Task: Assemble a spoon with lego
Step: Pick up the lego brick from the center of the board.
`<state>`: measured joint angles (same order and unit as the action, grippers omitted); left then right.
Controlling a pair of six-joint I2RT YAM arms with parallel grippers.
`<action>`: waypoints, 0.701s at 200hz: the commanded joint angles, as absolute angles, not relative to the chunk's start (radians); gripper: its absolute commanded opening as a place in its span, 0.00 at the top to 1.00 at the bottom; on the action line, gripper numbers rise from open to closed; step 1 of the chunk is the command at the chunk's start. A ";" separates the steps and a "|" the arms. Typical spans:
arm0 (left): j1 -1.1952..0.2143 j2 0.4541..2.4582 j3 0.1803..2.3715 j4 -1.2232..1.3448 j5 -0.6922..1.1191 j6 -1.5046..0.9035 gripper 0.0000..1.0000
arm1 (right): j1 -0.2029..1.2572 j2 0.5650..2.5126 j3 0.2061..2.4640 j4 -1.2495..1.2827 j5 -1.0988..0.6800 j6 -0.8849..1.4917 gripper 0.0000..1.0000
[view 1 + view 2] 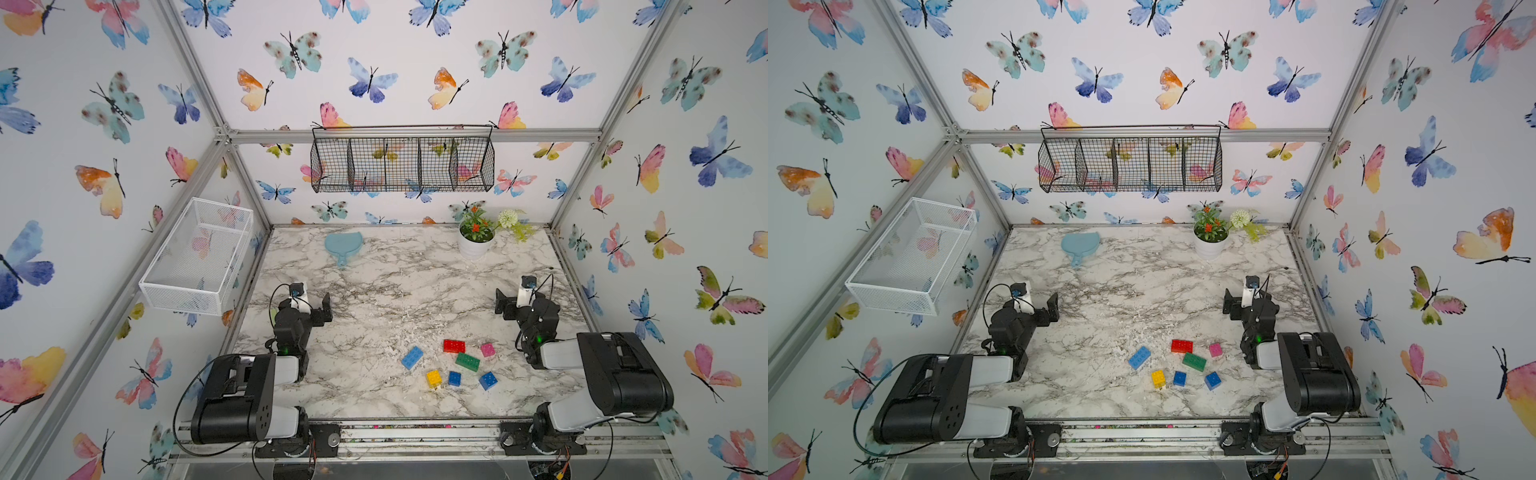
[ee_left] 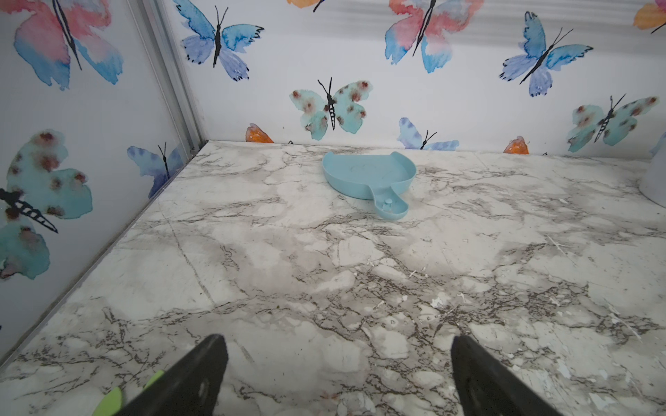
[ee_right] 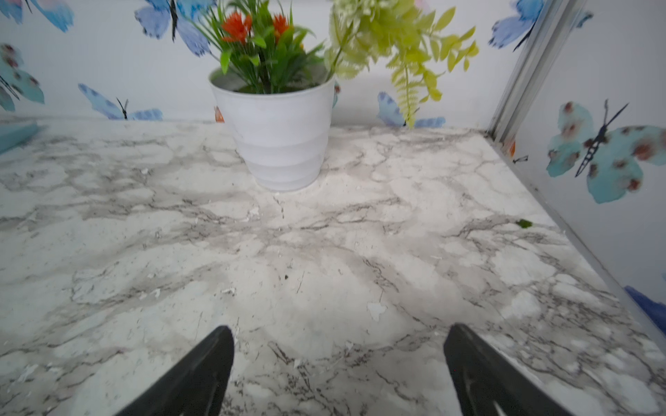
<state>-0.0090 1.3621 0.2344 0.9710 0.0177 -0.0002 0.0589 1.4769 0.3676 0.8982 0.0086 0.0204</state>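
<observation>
Several loose lego bricks lie apart on the marble table near its front right, seen in both top views: a long light-blue one [image 1: 412, 357], a red one [image 1: 454, 345], a green one [image 1: 467, 361], a pink one [image 1: 488, 349], a yellow one [image 1: 433, 378] and two blue ones [image 1: 454, 378] [image 1: 488, 380]. The spoon is mostly hidden by my left gripper. My left gripper [image 1: 314, 298] [image 2: 338, 347] stands open and empty over bare table, to the left of and behind the bricks. My right gripper [image 1: 517, 297] [image 3: 338, 336] is open and empty, behind and to the right of them.
A flat pale-teal paddle [image 1: 343, 246] [image 2: 367, 176] lies at the back left. At the back right stands a white flower pot [image 1: 473, 246] [image 3: 281, 133]. A white mesh basket [image 1: 195, 257] hangs on the left wall, and a black wire basket [image 1: 401, 162] on the back wall.
</observation>
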 commanded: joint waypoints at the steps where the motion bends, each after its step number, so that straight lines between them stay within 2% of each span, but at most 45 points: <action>1: -0.054 1.230 0.372 0.695 -0.118 -0.064 0.02 | 0.062 1.365 0.532 0.523 0.024 0.122 0.09; 35: -0.127 1.107 0.611 0.285 0.070 -0.331 0.02 | 0.106 1.285 0.671 0.150 -0.183 0.298 0.17; 57: -0.251 1.065 0.662 0.106 0.167 -0.434 0.02 | 0.229 1.224 0.728 -0.120 -0.109 0.343 0.17; 82: -0.443 1.039 0.564 0.048 0.247 -0.582 0.02 | 0.396 1.183 0.774 -0.398 -0.034 0.420 0.17; 101: -0.630 1.033 0.465 0.045 0.209 -0.681 0.02 | 0.515 1.131 0.749 -0.505 0.006 0.512 0.17; 140: -0.997 0.982 0.421 0.020 0.045 -0.828 0.02 | 0.587 1.009 0.654 -0.618 0.029 0.659 0.19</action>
<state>-0.8303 1.0309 0.4053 0.0555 0.1524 -0.6811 0.5613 1.0580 0.6857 -0.4370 -0.0296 0.5278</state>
